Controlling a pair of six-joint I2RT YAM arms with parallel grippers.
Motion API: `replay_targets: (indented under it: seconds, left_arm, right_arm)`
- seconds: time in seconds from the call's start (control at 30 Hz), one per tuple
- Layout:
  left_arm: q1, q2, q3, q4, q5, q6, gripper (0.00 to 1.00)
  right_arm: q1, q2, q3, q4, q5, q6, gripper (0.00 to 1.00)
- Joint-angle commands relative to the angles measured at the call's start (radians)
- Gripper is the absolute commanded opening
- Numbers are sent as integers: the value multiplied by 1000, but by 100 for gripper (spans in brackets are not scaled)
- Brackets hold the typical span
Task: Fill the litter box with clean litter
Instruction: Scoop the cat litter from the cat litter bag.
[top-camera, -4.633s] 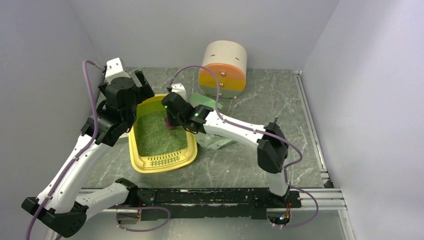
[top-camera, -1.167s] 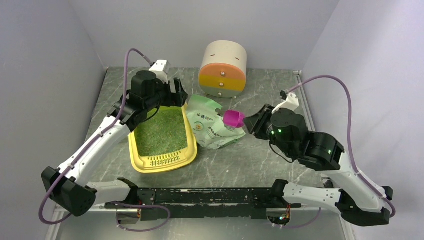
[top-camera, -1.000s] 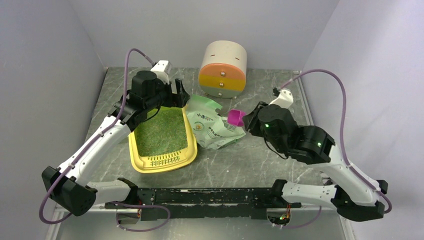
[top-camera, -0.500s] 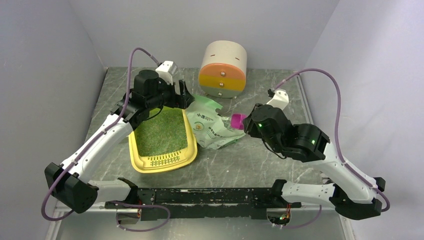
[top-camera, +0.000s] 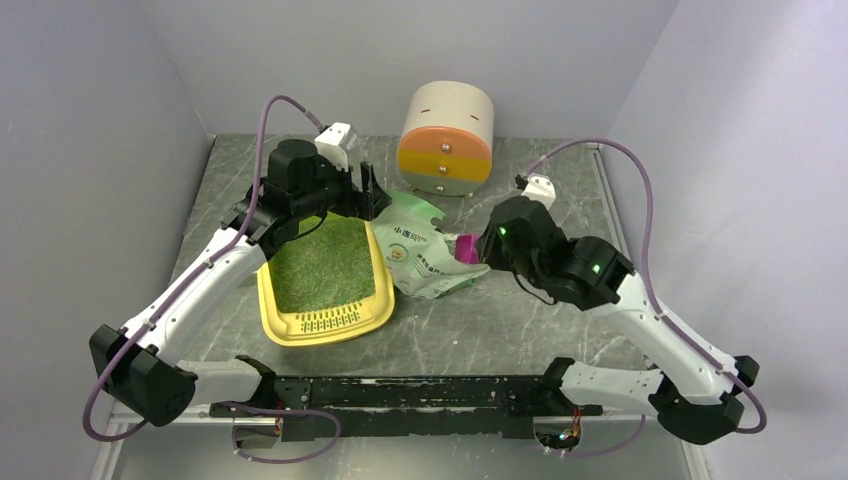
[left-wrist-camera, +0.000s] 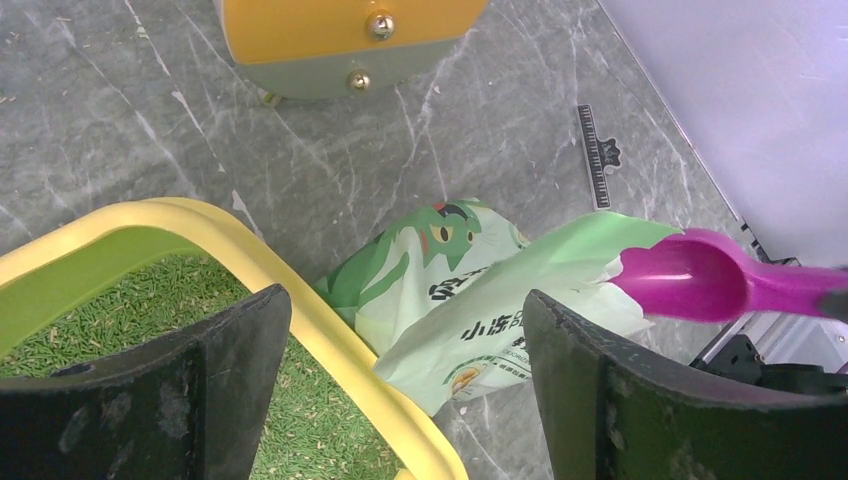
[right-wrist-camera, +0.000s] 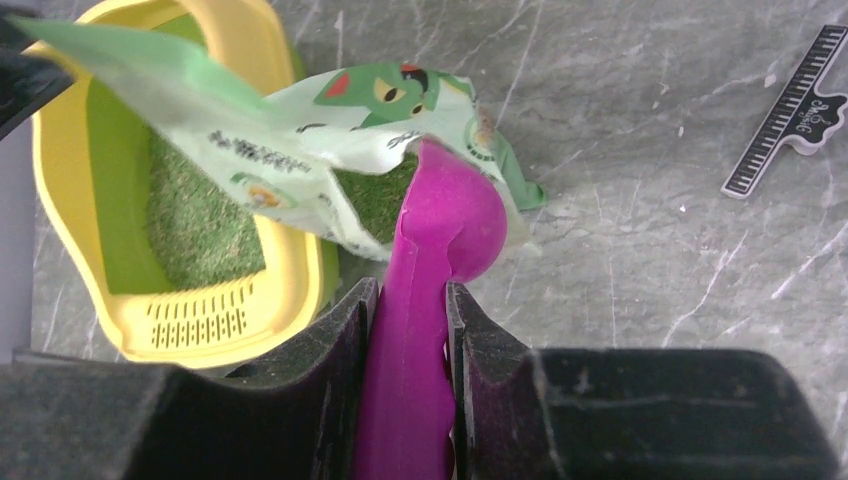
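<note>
The yellow litter box (top-camera: 322, 325) lies left of centre with greenish clean litter (top-camera: 318, 262) spread in it. Beside its right side lies the pale green printed bag (top-camera: 425, 255). My right gripper (top-camera: 487, 248) is shut on the handle of the magenta scoop (right-wrist-camera: 445, 250), whose bowl sits at the bag's mouth, where more litter (right-wrist-camera: 375, 200) shows. My left gripper (left-wrist-camera: 410, 390) hangs open over the box's far right rim (left-wrist-camera: 300, 290). The bag's raised flap (left-wrist-camera: 520, 300) stands between its fingers, unpinched.
A round beige, orange and yellow drawer cabinet (top-camera: 447, 138) stands at the back behind the bag. A small black ruler strip (right-wrist-camera: 790, 110) lies on the marble table to the right. Grey walls close both sides, and a black rail (top-camera: 420, 395) runs along the front.
My right arm has swung right, carrying the scoop from the litter box to the bag's mouth. My left gripper has edged right toward the bag's flap, still open.
</note>
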Motion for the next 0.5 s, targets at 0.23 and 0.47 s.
replay_targets:
  seconds: [0.23,0.47]
  left_arm:
    - [-3,26,42,7,58,0,93]
    - [4,80,60,-42,93,4,93]
  right_arm:
    - [-439,-56,-169,282,-654,-208,0]
    - [-486,-43,-206,318,-779,-231,0]
